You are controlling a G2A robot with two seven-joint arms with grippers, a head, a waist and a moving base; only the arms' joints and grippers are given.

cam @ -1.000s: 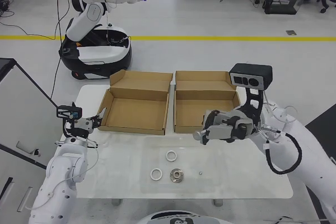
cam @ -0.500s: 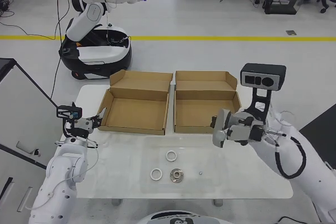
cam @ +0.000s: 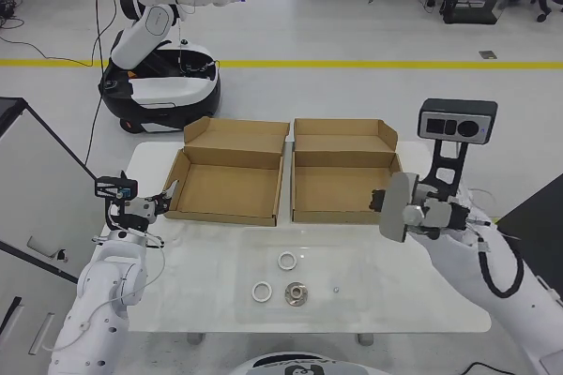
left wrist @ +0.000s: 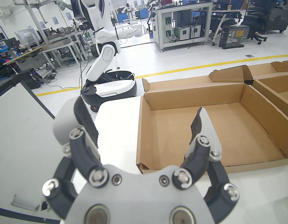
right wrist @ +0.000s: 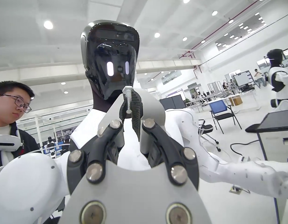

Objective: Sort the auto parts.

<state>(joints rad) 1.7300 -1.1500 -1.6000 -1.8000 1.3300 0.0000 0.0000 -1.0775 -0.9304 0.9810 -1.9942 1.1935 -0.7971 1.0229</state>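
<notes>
Right gripper (right wrist: 129, 101): your jaws are pinched on a silver threaded metal bolt (right wrist: 128, 99), held near the right-hand brown cardboard box (cam: 338, 187).
Left gripper (left wrist: 139, 117): your jaws stand wide apart, holding nothing, just beside the left-hand brown cardboard box (cam: 227, 187).
Loose parts: a white ring (cam: 287, 261), a second white ring (cam: 261, 292) and a round metal bearing (cam: 296, 294) lie on your white table (cam: 403, 300).

The tiny part (cam: 337, 289) on the table (cam: 206, 281), lower centre of the top view, is too small to identify. In the left wrist view the farther cardboard box (left wrist: 282, 93) is cut off at the right edge. The jaws of the right gripper (right wrist: 131, 103) partly hide the shank of the bolt (right wrist: 128, 96).
</notes>
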